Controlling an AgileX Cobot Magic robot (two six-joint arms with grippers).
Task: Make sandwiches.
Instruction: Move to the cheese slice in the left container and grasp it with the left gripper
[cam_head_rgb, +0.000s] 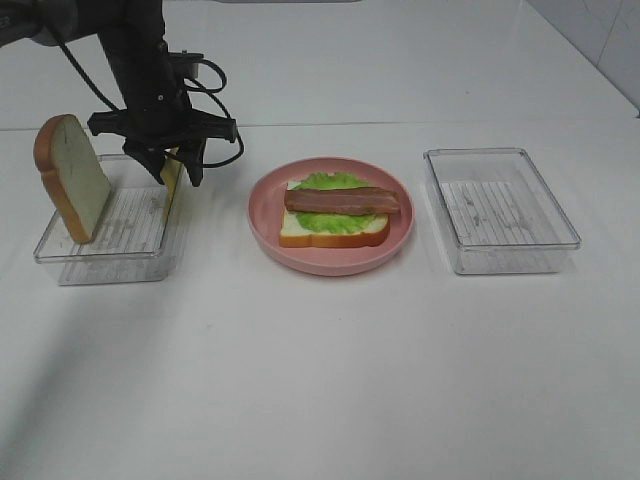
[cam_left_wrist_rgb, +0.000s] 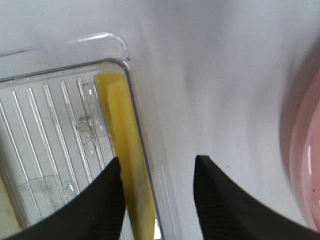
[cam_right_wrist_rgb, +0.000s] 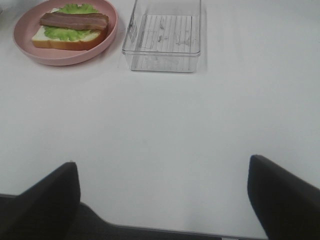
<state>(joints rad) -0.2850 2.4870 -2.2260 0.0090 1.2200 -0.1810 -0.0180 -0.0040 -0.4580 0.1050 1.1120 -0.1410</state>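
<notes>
On the pink plate (cam_head_rgb: 400, 240) lies a partial sandwich (cam_head_rgb: 335, 215): a white bread slice, green lettuce (cam_head_rgb: 330, 183) and a bacon strip (cam_head_rgb: 342, 201) on top. It also shows in the right wrist view (cam_right_wrist_rgb: 70, 31). A second bread slice (cam_head_rgb: 72, 178) leans upright at the left end of the left clear tray (cam_head_rgb: 100, 262). A thin yellow cheese slice (cam_left_wrist_rgb: 120, 130) stands on edge against that tray's right wall. My left gripper (cam_left_wrist_rgb: 157, 195) is closing, its fingers straddling the cheese (cam_head_rgb: 172, 176) and the tray wall. My right gripper (cam_right_wrist_rgb: 165, 200) is open and empty over bare table.
A clear tray (cam_head_rgb: 500, 210) stands right of the plate with nothing in it; it also shows in the right wrist view (cam_right_wrist_rgb: 162, 37). The left arm's cables (cam_head_rgb: 215, 100) hang behind the left tray. The table is white.
</notes>
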